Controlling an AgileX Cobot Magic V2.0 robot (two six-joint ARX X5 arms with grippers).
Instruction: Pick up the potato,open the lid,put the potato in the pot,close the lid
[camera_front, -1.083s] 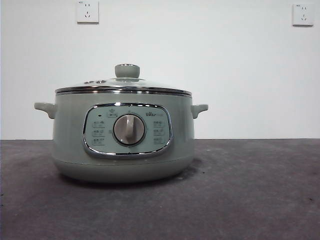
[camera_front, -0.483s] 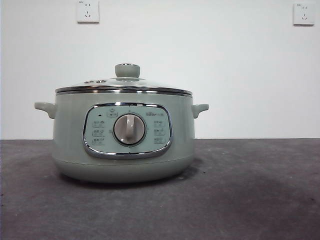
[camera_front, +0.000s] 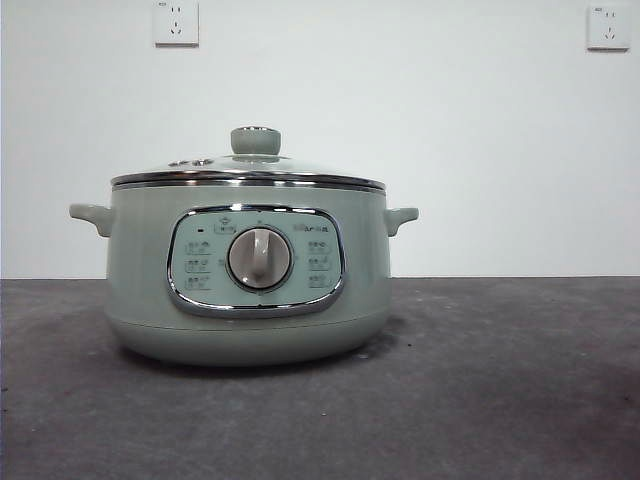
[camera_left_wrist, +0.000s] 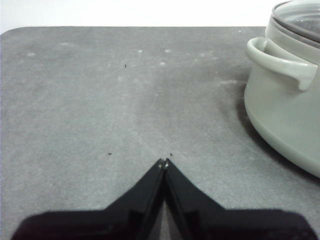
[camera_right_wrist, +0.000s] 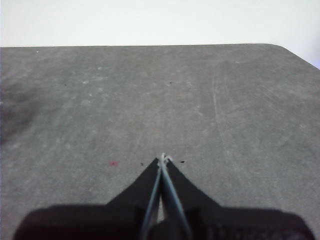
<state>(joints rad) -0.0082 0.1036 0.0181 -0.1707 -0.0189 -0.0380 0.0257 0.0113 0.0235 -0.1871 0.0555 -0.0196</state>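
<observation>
a dark grey tabletop (camera_front: 500, 380) fills the lower part of the front view, scuffed with pale marks (one rounded corner shows from each wrist). behind it a white wall (camera_front: 480, 150) carries two white sockets (camera_front: 175, 22) (camera_front: 607, 27).

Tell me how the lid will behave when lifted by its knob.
The lid looks like rigid glass in a chrome rim, so probably stiff, weighty and breakable. Its small rounded knob may slip in a pincer, letting the lid tilt.
</observation>
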